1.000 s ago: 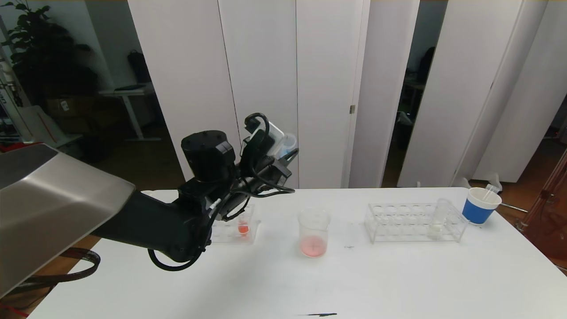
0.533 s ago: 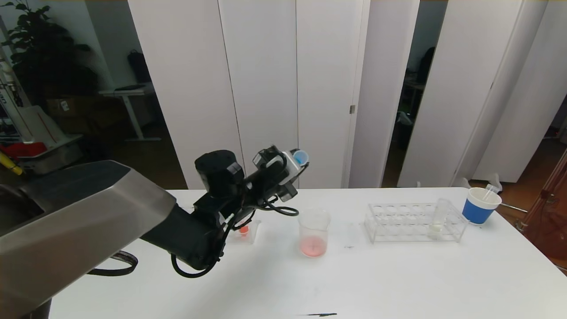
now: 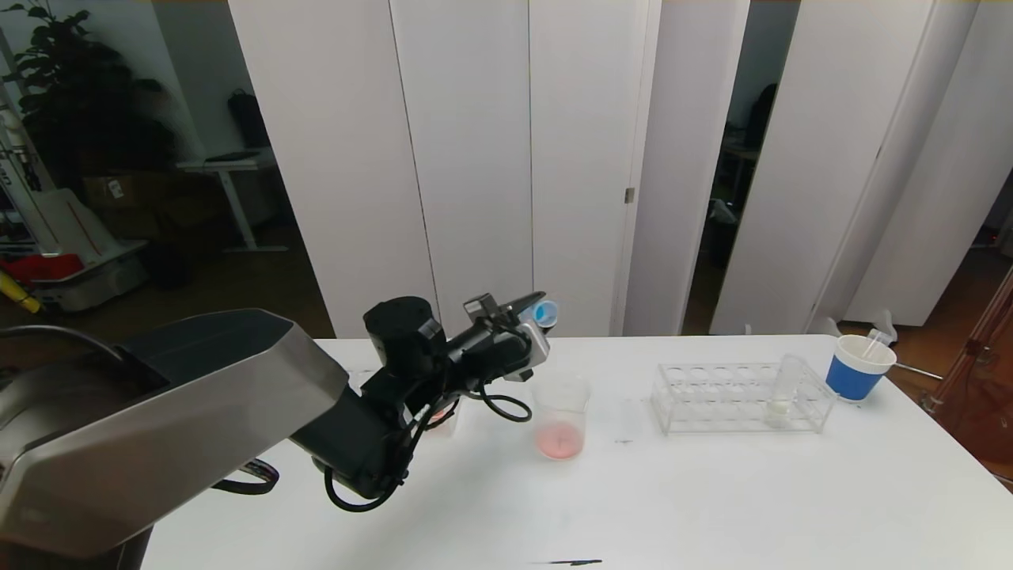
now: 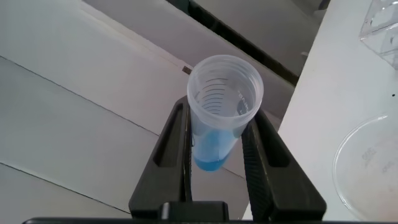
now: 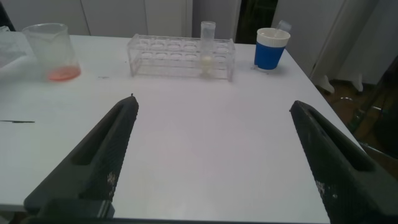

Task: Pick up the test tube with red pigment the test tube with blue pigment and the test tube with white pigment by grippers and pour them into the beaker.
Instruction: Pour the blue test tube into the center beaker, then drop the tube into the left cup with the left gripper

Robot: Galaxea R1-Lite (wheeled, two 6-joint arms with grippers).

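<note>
The left gripper [image 3: 532, 310] is hovering above and just left of the beaker [image 3: 561, 416], its jaws clamping the test tube with blue pigment [image 3: 544, 311], which is lying tilted. Red pigment is sitting in the beaker's bottom. To the right on the white tabletop [image 3: 712, 507], the test tube with white pigment [image 3: 784, 388] is standing upright in a clear rack [image 3: 740, 397], beside a blue paper cup [image 3: 858, 367].
</note>
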